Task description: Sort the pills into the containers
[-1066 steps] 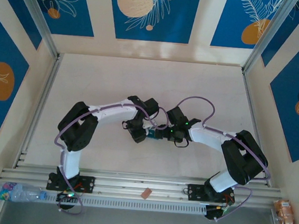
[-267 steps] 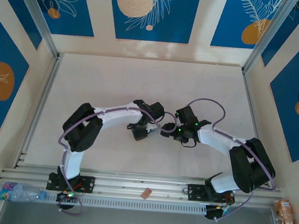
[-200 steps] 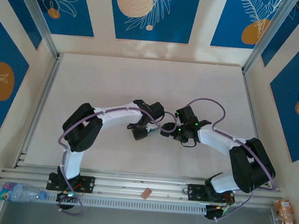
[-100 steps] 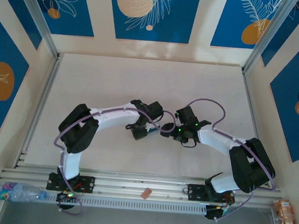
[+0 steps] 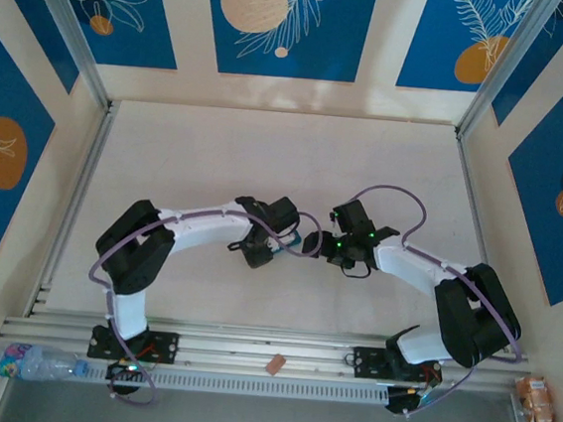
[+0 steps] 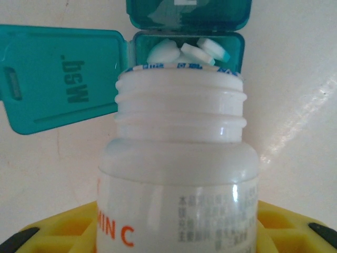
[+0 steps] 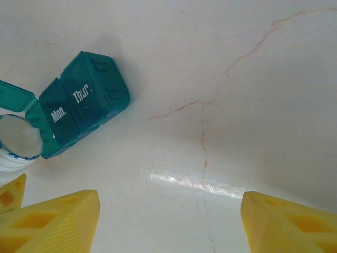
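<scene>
Left wrist view puts us right over the teal pill organiser (image 6: 189,31), which lies flat on the pale table (image 6: 295,79). Its nearest compartment (image 6: 188,50) is open, and its lid (image 6: 58,79) is folded flat out to one side. Several white pills (image 6: 181,51) lie inside that compartment, at least three as far as we can count. The next cell beyond has its cover down. Pale shapes show through the cover, but we cannot tell whether they are tablets or lettering.

From the right wrist we read "Mon." and "Thur." on two closed cells of the same organiser (image 7: 84,103), and what they hold is hidden from us.

The white bottle (image 6: 179,158) is uncapped, and its threaded mouth is tipped toward the open compartment and just short of its rim. The left gripper (image 6: 174,234) pinches this bottle between its yellow fingers (image 6: 295,226). The right gripper (image 7: 168,221) is spread wide and holds nothing. It hovers above bare table beside the organiser without touching it.

We judge the task to be partly done. One compartment has been dosed and waits to be closed. Any unfilled cells must be opened, filled from the bottle and shut. We cannot say how many those are, since the lids hide their contents.
</scene>
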Controlling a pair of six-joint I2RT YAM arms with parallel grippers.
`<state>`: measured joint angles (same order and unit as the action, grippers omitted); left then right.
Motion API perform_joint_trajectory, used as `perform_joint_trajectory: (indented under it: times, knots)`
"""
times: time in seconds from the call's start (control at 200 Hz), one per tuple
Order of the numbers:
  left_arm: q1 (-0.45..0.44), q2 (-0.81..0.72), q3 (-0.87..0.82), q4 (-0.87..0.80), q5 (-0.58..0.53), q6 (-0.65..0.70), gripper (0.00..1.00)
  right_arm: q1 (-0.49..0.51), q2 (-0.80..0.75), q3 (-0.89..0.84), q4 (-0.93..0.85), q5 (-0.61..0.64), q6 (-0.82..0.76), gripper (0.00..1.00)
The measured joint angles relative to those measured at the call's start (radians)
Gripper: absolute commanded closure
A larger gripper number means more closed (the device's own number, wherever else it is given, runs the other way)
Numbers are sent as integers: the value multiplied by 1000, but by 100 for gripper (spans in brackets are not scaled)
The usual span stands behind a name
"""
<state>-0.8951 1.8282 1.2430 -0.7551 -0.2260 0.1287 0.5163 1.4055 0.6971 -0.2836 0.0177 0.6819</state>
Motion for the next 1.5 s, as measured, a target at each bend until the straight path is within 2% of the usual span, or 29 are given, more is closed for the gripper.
perform_joint_trajectory:
  times: [0.695,0.995,1.501]
  knots:
    - [23,-217,-284,365,83,-27,100,-3,-10,1,-50,1,0,28]
    - [79,-349,-461,648,149,-75,100,-22,-21,32,-101,1,0,28]
    - [191,-467,-523,1091,354,-106,100,-111,-72,166,-204,0,0,28]
